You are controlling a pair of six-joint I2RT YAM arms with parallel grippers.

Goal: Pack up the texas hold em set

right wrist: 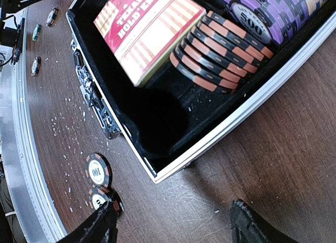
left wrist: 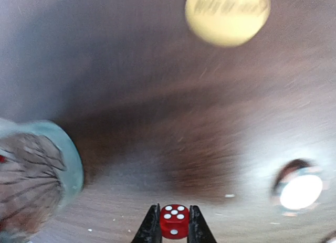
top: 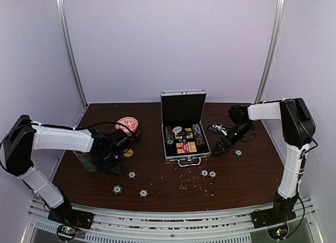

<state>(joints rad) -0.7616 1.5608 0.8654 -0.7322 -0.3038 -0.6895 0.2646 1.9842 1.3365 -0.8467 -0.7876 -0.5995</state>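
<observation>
- One dark brown wooden table [top: 173, 185], flecked with pale specks [top: 191, 181] toward the front middle.
- One silver aluminium case [top: 182, 107] at mid-table, open, with the lid standing upright at the back, black lining inside and the latch side facing the front of the table.
- One red-and-white bowl [top: 127, 125] left of the case, toward the back.
- One patterned paper cup [left wrist: 31, 180] at the far left, partly hidden under the left arm in the top view.
- Two grippers:
  - Left gripper [left wrist: 174, 215] clenched on the die, low over the table between the cup and the yellow disc.
  - Right gripper [right wrist: 172, 206] released, fingers spread with nothing between them, hovering just outside the case's front right corner.
- One red-and-yellow card box [right wrist: 144, 30] printed "TEXAS HOLD'EM", lying inside the case near its front.
- Three chip rows [right wrist: 220, 49] inside the case on the right wrist view: orange-black, purple and blue, standing on edge just beside the card box and too tightly packed to count singly.
- Six loose chips [top: 132, 175] flat on the table in the top view:
  - three at front left
  - two touching or nearly touching in front of the case's right corner
  - one to the right of the right gripper
- One yellow disc [left wrist: 227, 14] flat on the table, between the bowl and the front-left chips.
- One red die [left wrist: 174, 223] pinched between the left fingertips, its five-pip face toward the wrist camera.
</observation>
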